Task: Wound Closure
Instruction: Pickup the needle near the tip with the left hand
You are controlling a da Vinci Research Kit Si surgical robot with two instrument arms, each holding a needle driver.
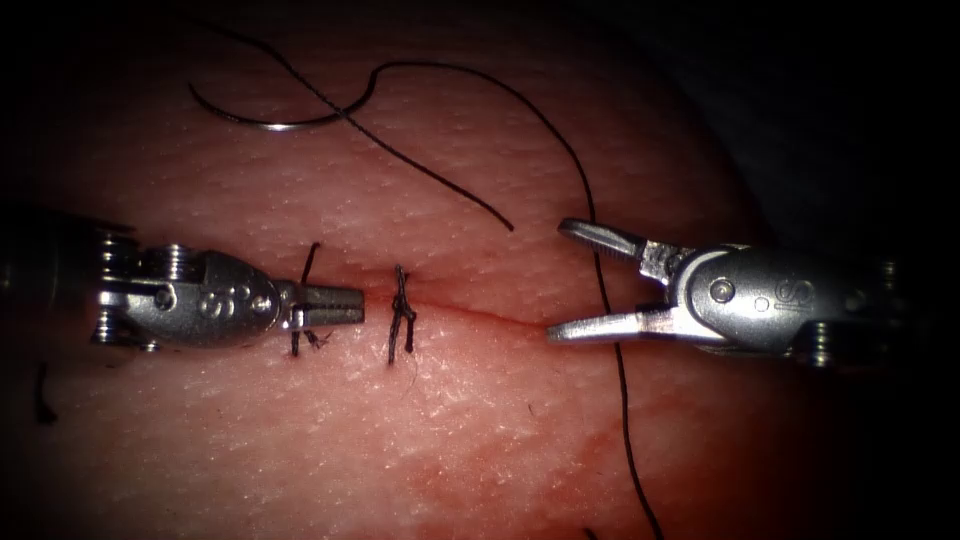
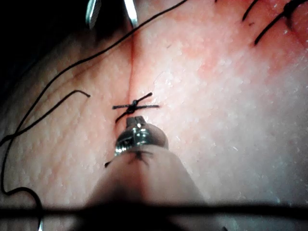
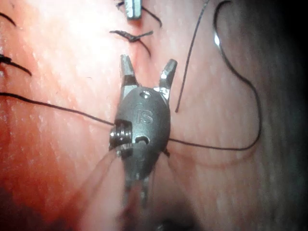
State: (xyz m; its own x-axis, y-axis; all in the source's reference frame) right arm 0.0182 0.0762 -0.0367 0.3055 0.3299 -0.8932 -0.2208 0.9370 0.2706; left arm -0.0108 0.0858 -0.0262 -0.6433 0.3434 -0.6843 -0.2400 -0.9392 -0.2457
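Endoscope: left tool (image 1: 345, 305) sits w/ jaws pressed together over the cut (image 1: 500, 315), holding nothing, betw. two knotted stitches (image 1: 402, 315). Right tool (image 1: 565, 280) jaws spread wide, empty, thread (image 1: 610, 310) running betw. them. Needle (image 1: 275, 118) lies free on the tissue (image 1: 480, 430), well above the cut, not in it.

Left wrist: left tool (image 2: 135, 135) just by a stitch (image 2: 132, 107).

Right wrist: right tool (image 3: 147, 70) jaws apart, thread (image 3: 211, 144) passing under it.

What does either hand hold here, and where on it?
Nothing is held. The right hand is open, thread passing between its jaws ungripped; the left hand is shut and empty. The needle lies loose on the tissue.
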